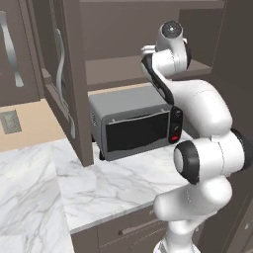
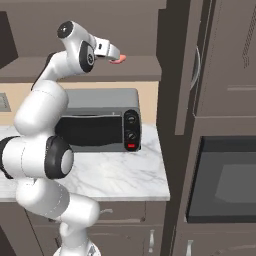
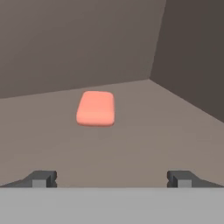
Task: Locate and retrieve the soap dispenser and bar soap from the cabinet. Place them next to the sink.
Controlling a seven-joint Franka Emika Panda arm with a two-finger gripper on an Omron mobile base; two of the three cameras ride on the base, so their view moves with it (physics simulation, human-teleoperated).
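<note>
Dark brown cabinet (image 2: 100,67) shelving carries the small flat salmon-pink bar soap (image 3: 96,108), lying free ahead of the gripper (image 3: 111,178) and a little left of its centreline. With its jaws spread wide and empty, the gripper must advance further.

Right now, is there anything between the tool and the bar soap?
No. In the hand view only bare cabinet shelf lies between the open tool and the bar soap.

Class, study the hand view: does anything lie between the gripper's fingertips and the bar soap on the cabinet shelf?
Nothing visible does. The bar soap lies flat on the bare cabinet shelf, ahead of the open gripper, with clear shelf surface between them.
</note>
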